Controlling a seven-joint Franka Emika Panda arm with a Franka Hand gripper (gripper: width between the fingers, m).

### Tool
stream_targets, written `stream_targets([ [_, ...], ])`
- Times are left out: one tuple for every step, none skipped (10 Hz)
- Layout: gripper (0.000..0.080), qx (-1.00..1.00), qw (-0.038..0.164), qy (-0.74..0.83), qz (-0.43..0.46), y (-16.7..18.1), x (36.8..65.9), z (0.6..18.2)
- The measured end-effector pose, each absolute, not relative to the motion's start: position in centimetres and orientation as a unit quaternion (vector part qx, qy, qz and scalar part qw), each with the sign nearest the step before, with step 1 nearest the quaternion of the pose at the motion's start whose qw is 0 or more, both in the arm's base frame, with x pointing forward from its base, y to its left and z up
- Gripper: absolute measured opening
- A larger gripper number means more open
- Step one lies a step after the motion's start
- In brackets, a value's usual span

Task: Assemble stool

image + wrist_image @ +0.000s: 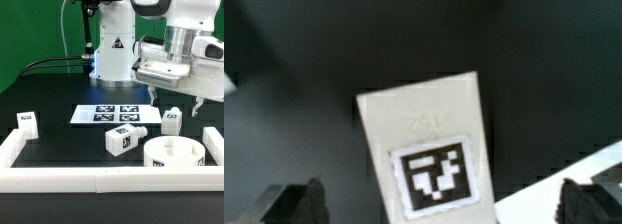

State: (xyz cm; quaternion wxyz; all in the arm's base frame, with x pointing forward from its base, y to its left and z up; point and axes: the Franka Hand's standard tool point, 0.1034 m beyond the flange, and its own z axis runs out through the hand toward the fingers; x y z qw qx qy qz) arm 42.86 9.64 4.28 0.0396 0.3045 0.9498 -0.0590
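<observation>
My gripper hangs open and empty above the table at the exterior view's right. Just below it lies a white stool leg with a tag. In the wrist view this leg lies between my spread fingertips, with its black-and-white tag nearest the gripper; the fingers do not touch it. A second leg lies on the table in the middle. A third leg lies at the far left. The round rimmed seat disc sits at the front right.
The marker board lies flat behind the middle leg. A long white border rail runs along the front and up both sides. A white edge shows beside the leg in the wrist view. The arm's base stands at the back.
</observation>
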Motion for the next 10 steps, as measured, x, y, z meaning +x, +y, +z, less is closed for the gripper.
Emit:
stream_targets([
  [0.0649, 0.399, 0.05, 0.914, -0.056, 10.1, 43.5, 4.6],
  [0.0649, 0.434, 0.06, 0.898, -0.046, 10.6, 44.5, 4.9],
  [0.0649, 0.452, 0.06, 0.889, -0.029, 11.3, 44.3, 4.2],
  [0.0649, 0.514, 0.058, 0.855, -0.032, 11.3, 44.4, 4.1],
  [0.0649, 0.553, 0.058, 0.83, -0.033, 11.3, 44.8, 4.3],
  [0.0649, 0.558, 0.057, 0.827, -0.032, 11.3, 44.6, 4.2],
  [0.0649, 0.595, 0.057, 0.801, -0.029, 11.3, 44.6, 4.2],
  [0.0649, 0.632, 0.057, 0.772, -0.031, 11.2, 44.7, 4.3],
  [0.0649, 0.676, 0.064, 0.733, -0.048, 10.8, 45.1, 4.9],
  [0.0649, 0.709, 0.07, 0.7, -0.042, 11.0, 45.8, 5.5],
])
